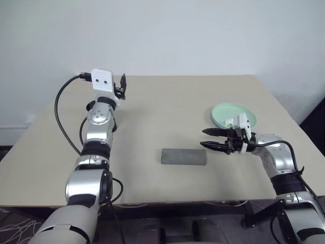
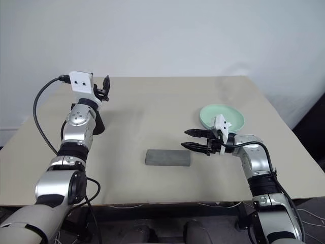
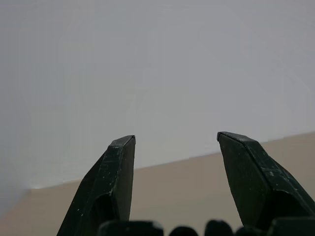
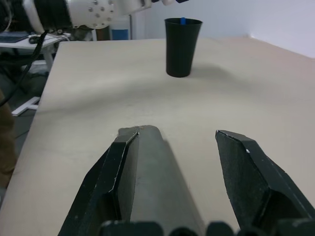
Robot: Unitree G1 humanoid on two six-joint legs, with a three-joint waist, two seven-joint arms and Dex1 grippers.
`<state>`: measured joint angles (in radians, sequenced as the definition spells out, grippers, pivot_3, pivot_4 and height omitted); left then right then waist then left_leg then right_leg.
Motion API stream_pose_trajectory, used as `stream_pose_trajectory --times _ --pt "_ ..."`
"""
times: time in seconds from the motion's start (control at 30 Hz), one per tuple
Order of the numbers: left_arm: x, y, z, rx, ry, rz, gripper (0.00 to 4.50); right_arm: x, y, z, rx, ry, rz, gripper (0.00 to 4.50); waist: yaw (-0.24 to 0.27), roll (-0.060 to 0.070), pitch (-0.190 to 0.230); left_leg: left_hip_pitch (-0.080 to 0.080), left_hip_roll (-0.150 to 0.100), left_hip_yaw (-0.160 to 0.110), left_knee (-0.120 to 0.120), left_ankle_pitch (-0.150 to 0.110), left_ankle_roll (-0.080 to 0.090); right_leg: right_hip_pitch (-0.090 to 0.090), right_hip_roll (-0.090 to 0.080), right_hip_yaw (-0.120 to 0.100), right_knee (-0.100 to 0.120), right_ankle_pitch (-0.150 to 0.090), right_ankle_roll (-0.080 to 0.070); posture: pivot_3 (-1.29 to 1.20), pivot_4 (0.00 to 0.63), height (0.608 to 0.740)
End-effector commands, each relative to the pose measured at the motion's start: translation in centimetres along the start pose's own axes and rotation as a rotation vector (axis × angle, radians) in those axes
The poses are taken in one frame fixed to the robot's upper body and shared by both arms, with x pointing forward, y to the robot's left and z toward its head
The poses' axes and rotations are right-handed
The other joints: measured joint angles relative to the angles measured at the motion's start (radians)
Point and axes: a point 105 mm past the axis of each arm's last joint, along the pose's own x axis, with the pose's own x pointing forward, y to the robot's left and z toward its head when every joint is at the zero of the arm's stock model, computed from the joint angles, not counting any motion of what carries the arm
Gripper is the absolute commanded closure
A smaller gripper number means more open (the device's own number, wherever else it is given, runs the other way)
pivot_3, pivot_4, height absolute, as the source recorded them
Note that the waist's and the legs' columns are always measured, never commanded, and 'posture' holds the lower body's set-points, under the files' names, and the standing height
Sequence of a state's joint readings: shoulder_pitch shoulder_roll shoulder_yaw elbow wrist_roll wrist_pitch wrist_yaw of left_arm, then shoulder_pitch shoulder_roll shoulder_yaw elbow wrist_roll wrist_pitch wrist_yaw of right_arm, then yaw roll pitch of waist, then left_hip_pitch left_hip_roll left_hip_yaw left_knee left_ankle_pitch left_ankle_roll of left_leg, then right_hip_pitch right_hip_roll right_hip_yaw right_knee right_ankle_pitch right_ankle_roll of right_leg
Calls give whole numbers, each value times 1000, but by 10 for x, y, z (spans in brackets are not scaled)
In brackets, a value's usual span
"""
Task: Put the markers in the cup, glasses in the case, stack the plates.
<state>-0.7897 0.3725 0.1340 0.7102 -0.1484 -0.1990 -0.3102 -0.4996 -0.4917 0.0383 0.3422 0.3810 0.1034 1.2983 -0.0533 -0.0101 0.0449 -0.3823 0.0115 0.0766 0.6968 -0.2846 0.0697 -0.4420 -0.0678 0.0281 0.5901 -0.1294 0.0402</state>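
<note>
we judge the marker step finished: in the right wrist view the marker (image 4: 182,20) shows its blue end just above the rim of the cup (image 4: 182,46), which stands upright on the bench (image 1: 167,112). our left hand (image 3: 174,162) hangs above the cup with its fingers spread apart and nothing between them. our right hand (image 1: 212,139) hovers just beside one end of the closed case (image 1: 184,156), fingers apart and empty. the mint plate (image 1: 232,114) sits behind that hand with crumpled white paper (image 1: 229,122) on it. next, we think, the case needs attention, with the right hand lowering onto it.
</note>
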Motion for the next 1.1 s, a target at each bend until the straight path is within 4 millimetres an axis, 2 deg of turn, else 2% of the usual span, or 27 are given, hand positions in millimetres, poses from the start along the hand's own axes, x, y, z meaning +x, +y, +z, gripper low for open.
stream_pose_trajectory --times 0.03,0.13,0.4,0.67,0.8,0.93,1.1 --pt "-17 -29 13 -29 -32 -218 1727 -8 -7 15 -51 -33 -33 1824 1 0 0 0 1 0 0 1 2 0 0 0 0 0 0 0 0 732" --pt "-49 -59 -13 -23 77 -430 1727 -10 -8 13 -49 -17 -37 1824 2 0 0 1 1 0 0 1 2 0 0 0 0 0 0 0 0 732" --pt "-81 -74 -52 -70 207 -559 1727 -21 -19 7 -49 20 -92 1824 5 0 0 2 0 -3 2 2 0 1 -2 0 0 -3 0 0 0 732" --pt "-75 -92 -59 -50 194 -602 1727 -37 -33 -7 -36 64 -168 1824 5 0 0 2 0 -3 2 4 4 2 -2 0 0 -3 0 0 0 732" --pt "-72 -92 -62 -56 197 -595 1727 -45 -41 -10 -34 74 -213 1824 5 0 0 2 0 -3 2 4 4 2 -2 0 0 -3 0 0 0 732" --pt "-75 -94 -63 -90 192 -610 1727 -53 -40 -16 -21 90 -235 1824 5 0 0 2 0 -4 2 4 4 1 -2 0 0 -3 0 0 0 732" --pt "-83 -97 -68 -106 210 -628 1727 -58 -29 -20 -9 91 -234 1824 5 0 0 2 1 -4 2 4 4 1 -2 0 0 -3 0 0 0 732"
